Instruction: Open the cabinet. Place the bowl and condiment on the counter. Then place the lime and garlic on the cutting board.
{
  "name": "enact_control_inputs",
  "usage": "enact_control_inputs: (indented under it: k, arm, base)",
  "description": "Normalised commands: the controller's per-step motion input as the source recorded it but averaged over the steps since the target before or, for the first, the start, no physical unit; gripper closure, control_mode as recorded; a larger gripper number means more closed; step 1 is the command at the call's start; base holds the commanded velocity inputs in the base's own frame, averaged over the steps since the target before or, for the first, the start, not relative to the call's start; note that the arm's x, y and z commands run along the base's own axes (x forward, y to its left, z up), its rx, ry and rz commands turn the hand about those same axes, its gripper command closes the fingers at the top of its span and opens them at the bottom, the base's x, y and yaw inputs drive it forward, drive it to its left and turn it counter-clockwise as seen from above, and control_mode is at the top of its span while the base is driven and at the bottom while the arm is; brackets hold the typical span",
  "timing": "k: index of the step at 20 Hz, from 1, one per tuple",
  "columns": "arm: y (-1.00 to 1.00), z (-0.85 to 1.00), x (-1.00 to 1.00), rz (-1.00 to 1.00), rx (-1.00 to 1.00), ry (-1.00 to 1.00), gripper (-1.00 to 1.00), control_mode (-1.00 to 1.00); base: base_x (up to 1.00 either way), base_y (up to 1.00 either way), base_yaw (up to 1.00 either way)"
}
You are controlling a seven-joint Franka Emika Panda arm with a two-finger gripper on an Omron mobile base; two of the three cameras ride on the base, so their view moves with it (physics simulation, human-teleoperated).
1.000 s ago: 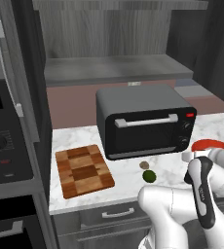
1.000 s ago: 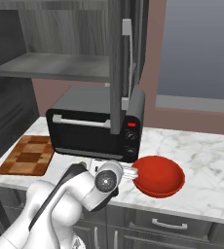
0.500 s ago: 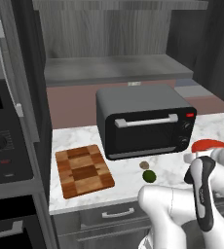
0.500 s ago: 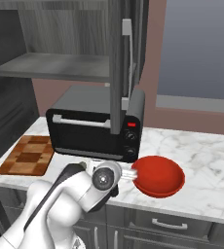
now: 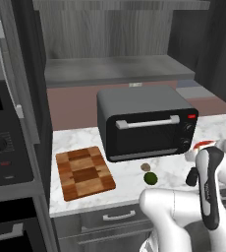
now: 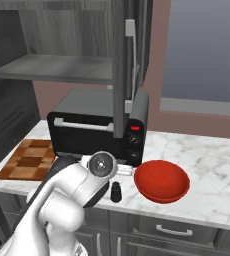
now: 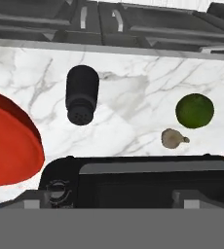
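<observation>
The cabinet (image 6: 121, 65) stands open, its shelf bare. On the counter (image 6: 212, 165), the dark condiment (image 6: 116, 191) stands upright and free, left of the red bowl (image 6: 162, 180). My gripper (image 6: 121, 171) hovers just above the shaker, open and holding nothing. The hand view looks down on the condiment (image 7: 82, 95), the bowl's rim (image 7: 9, 146), the lime (image 7: 195, 111) and the garlic (image 7: 173, 138). In the left base view the lime (image 5: 151, 178) and garlic (image 5: 146, 167) lie side by side in front of the oven, right of the cutting board (image 5: 83, 172).
A black toaster oven (image 5: 144, 123) stands at the back of the counter behind the lime and garlic. A stove (image 5: 2, 152) is at the left. Grey drawers (image 6: 172, 231) run below the counter edge. The open cabinet door (image 5: 7, 64) hangs at the cabinet's right side.
My hand has lifted a little and drawn back to the left in the right base view, uncovering the condiment standing on the counter. Bowl, lime and garlic have not moved.
</observation>
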Motion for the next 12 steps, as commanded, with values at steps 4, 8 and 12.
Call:
enact_control_inputs:
  k: [4,8,12]
  arm:
    - [0.71,0.16,-0.03,0.09,-0.09,0.01,-1.00,-1.00]
    - [0.89,0.02,0.00,0.08,-0.12,0.02,-1.00,-1.00]
    - [0.85,0.00,-0.02,0.06,-0.13,0.04,-1.00,-1.00]
  base:
    - [0.00,0.00,0.00]
    - [0.00,0.00,0.00]
    - [0.00,0.00,0.00]
